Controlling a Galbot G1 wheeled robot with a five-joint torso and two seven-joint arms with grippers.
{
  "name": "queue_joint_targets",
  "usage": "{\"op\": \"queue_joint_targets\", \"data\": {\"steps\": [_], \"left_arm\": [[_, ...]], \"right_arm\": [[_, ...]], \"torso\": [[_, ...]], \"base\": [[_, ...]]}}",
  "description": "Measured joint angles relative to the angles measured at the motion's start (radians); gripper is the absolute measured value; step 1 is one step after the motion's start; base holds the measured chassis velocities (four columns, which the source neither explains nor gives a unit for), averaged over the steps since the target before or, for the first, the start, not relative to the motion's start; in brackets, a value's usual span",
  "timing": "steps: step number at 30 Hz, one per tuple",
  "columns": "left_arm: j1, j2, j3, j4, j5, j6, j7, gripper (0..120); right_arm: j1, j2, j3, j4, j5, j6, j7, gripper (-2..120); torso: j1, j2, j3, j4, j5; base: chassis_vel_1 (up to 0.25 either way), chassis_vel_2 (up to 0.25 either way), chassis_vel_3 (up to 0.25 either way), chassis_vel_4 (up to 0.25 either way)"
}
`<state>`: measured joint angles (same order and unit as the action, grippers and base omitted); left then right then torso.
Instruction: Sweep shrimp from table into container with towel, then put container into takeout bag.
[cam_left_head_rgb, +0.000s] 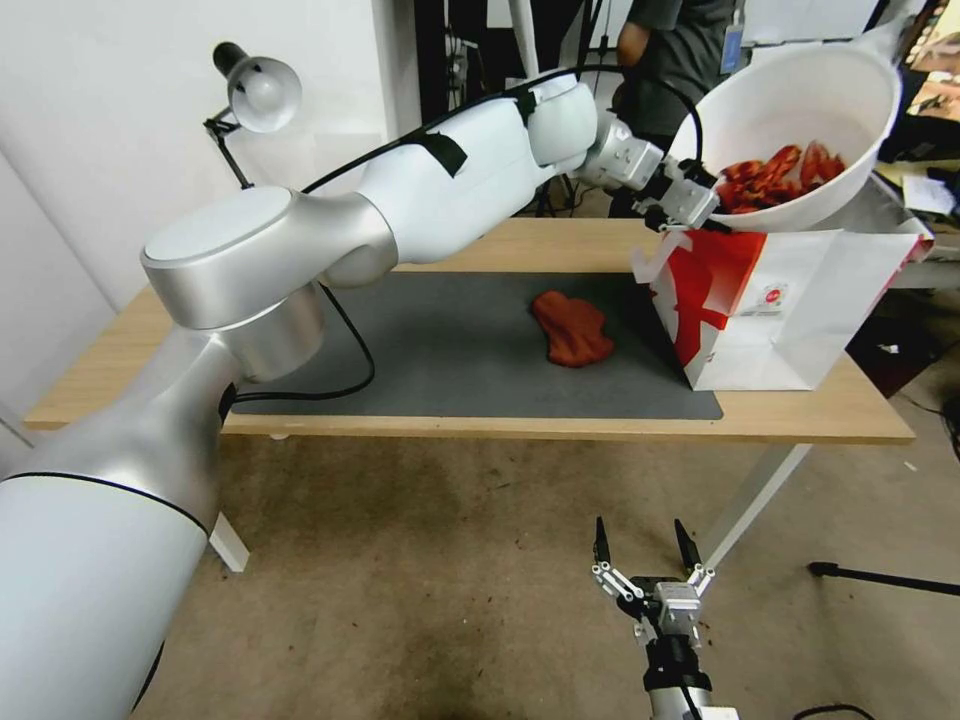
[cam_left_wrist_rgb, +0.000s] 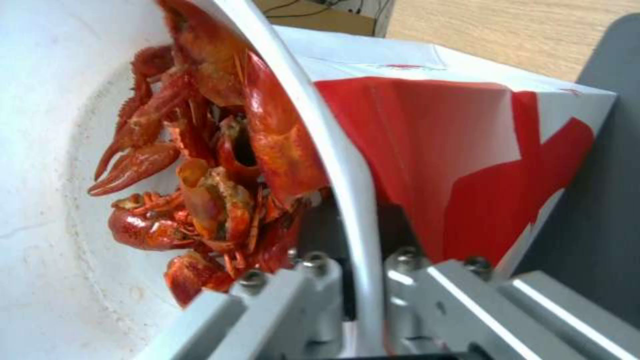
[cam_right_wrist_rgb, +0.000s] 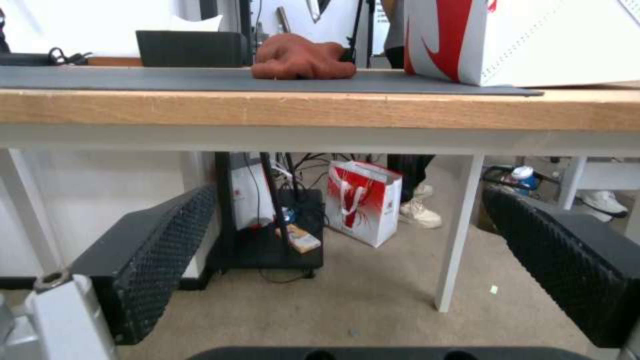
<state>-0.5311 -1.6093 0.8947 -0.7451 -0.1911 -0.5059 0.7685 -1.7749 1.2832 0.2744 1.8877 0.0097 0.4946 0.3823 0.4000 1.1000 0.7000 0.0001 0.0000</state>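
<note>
While my left gripper (cam_left_head_rgb: 700, 205) clamps the rim of the container (cam_left_head_rgb: 800, 110), I hold that white bowl tilted in the air above the open mouth of the takeout bag (cam_left_head_rgb: 800, 310), which stands on the right end of the table (cam_left_head_rgb: 480, 420). From my left wrist, the rim (cam_left_wrist_rgb: 347, 190) runs between my jaws. The shrimp (cam_left_head_rgb: 780, 175) are heaped inside the bowl, on the side nearest my gripper. The towel (cam_left_head_rgb: 572, 328) lies on the dark mat (cam_left_head_rgb: 430, 350), left of the bag. My right gripper (cam_left_head_rgb: 645, 555) hangs low before the table edge, fingers spread wide and holding nothing.
</note>
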Motion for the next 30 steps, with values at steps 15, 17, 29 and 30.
{"op": "queue_joint_targets", "data": {"steps": [15,17,29,30], "left_arm": [[-0.008,0.001,-0.015,-0.014,-0.016,0.005,-0.074,60],[-0.008,0.001,-0.013,-0.014,-0.028,0.006,-0.079,66],[0.035,0.016,-0.100,0.031,-0.040,0.028,-0.105,100],[0.040,0.023,-0.104,0.029,-0.039,0.036,-0.124,100]], "right_arm": [[0.030,-0.003,-0.014,-0.031,-0.001,-0.002,-0.003,100],[0.033,-0.005,-0.016,-0.031,-0.001,-0.004,-0.003,100],[0.073,-0.050,-0.027,-0.047,0.014,-0.016,0.000,100],[0.076,-0.052,-0.029,-0.049,0.018,-0.018,0.000,100]], "torso": [[0.000,0.000,0.000,0.0000,0.0000],[0.000,0.000,0.000,0.0000,0.0000],[0.000,0.000,0.000,-0.0001,0.0000],[0.000,0.000,0.000,-0.0002,0.0000]], "base": [[0.000,0.000,0.000,0.000],[0.000,0.000,0.000,0.000],[0.000,0.000,0.000,0.000],[0.000,0.000,0.000,0.000]]}}
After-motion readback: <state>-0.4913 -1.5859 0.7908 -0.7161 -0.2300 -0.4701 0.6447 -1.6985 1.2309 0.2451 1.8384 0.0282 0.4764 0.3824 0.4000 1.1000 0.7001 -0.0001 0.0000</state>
